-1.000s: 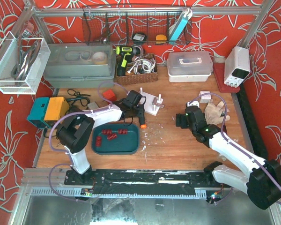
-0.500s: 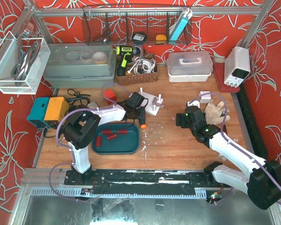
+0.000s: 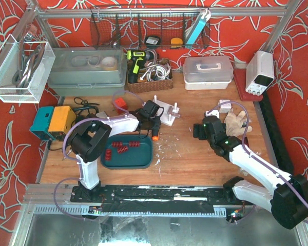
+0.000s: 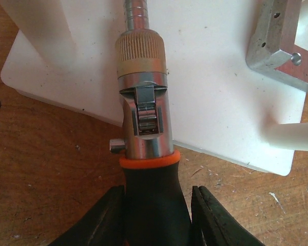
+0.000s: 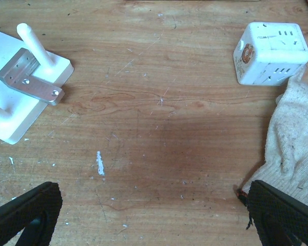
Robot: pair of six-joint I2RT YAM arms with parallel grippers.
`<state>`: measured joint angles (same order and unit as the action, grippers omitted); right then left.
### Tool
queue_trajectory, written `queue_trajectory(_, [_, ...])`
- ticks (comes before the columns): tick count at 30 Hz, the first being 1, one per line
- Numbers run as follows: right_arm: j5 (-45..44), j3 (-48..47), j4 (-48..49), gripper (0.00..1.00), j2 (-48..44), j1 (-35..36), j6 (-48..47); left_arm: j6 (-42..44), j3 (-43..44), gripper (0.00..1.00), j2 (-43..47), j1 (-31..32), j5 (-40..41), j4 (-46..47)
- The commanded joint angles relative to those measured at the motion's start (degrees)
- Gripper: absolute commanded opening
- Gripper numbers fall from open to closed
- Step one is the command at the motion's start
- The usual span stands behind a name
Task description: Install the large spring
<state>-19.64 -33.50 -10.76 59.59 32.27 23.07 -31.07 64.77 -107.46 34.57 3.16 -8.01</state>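
left wrist: left claw (image 4: 156, 218) grips screwdriver (image 4: 143, 123); right claw (image 5: 154, 212) wide, hovering.

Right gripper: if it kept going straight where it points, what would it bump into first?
Probably the bare table, in the gap between the white base and the white cube. Nothing else lies ahead, though its tilt is hard to judge.

Red floral walls (image 3: 236, 36); scratched wooden table (image 3: 195, 164); wire rack (image 3: 143, 23) along back wall.
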Motion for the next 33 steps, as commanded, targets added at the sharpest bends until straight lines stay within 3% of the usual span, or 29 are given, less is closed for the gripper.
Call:
queue_trajectory(1, [-2.0, 0.3, -0.8, 0.99, -0.9, 0.4, 0.2, 0.7, 1.2, 0.33, -2.5, 0.8, 0.2, -0.8])
queue_trajectory(4, [-2.3, 0.4, -0.8, 0.99, -1.3, 0.4, 0.3, 1.1, 2.3, 0.42, -3.6, 0.9, 0.9, -2.0])
queue_trajectory(11, [-3.0, 0.5, -1.1, 0.99, -1.7, 0.4, 0.2, 1.3, 3.2, 0.42, -4.3, 1.4, 1.4, -2.6])
queue_trajectory(26, [-4.2, 0.7, -1.2, 0.98, -2.5, 0.4, 0.0, 3.9, 3.6, 0.15, 4.4, 1.8, -2.2, -1.5])
queue_trajectory(33, [-4.5, 1.1, -1.3, 0.98, -3.3, 0.5, 0.0, 4.0, 0.7, 0.06, 10.1, 1.8, -5.2, 5.1])
